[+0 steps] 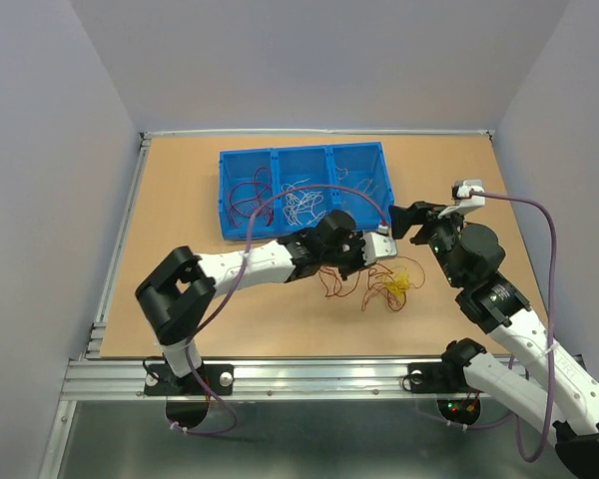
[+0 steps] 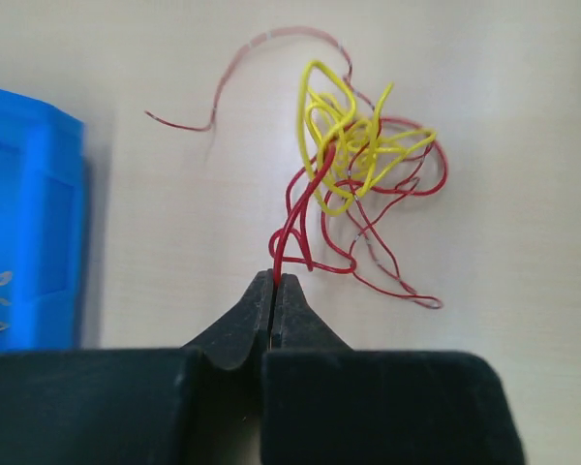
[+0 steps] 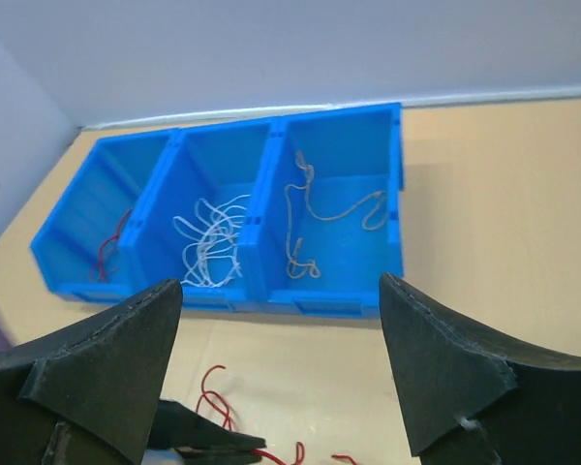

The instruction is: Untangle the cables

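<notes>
The cables [image 2: 358, 165] are a tangle of yellow and red curly wires lying on the wooden table; in the top view the bunch [image 1: 391, 285] lies right of centre. My left gripper [image 2: 274, 283] is shut on a red wire at the near edge of the tangle. In the top view the left gripper [image 1: 371, 251] sits just left of and above the bunch. My right gripper [image 3: 279, 286] is wide open and empty, hovering above the table near the blue bin; in the top view the right gripper [image 1: 407, 220] is just right of the left one. The left gripper's fingertips [image 3: 213, 444] show below it.
A blue three-compartment bin [image 1: 223, 200] stands at the back; it also shows in the right wrist view [image 3: 397, 174]. It holds red wires on the left, white wires [image 3: 208, 247] in the middle, and a tan wire [image 3: 310, 208] on the right. More red wire [image 1: 334, 282] lies under the left arm.
</notes>
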### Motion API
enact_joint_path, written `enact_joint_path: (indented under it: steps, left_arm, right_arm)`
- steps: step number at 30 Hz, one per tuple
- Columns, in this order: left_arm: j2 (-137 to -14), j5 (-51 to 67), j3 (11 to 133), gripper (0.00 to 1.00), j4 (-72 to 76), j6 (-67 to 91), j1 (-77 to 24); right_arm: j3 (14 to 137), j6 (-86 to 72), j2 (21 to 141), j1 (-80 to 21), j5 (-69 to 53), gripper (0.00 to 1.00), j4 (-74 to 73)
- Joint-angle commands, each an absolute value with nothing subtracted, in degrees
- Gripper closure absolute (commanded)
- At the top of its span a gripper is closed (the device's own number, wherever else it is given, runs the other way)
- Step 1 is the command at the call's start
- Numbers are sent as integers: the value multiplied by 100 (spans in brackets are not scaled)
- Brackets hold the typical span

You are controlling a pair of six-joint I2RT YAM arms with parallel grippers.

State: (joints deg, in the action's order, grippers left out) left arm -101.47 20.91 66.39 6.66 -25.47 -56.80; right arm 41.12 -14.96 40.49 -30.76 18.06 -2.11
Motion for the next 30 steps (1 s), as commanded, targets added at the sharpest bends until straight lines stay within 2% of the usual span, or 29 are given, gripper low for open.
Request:
enact_joint_path:
  steps: [1, 7, 17, 26, 30]
  left_arm:
    - [-9160, 2206, 6329, 100, 967, -2628, -5520]
    - [-8413, 2592, 5916, 100, 1405, -2330, -5089]
    - [-7234, 2760, 5265, 100, 2065, -2039, -4790]
    - [-6768, 2716, 4957, 100, 2443, -1820, -4711]
    - [-6733, 2707, 4940, 100, 2505, -1740, -4658]
  right_arm:
    - [3867, -1038, 3911, -3067, 521, 13, 702]
    - [3578, -853, 3858, -3076, -1017, 14, 1396]
    - [3489, -826, 4148, -3067, -2241, 18, 1872]
    - [3629, -440, 4956, -3067, -2855, 31, 2136]
    - [3814, -264, 5605, -3067, -3146, 42, 2145]
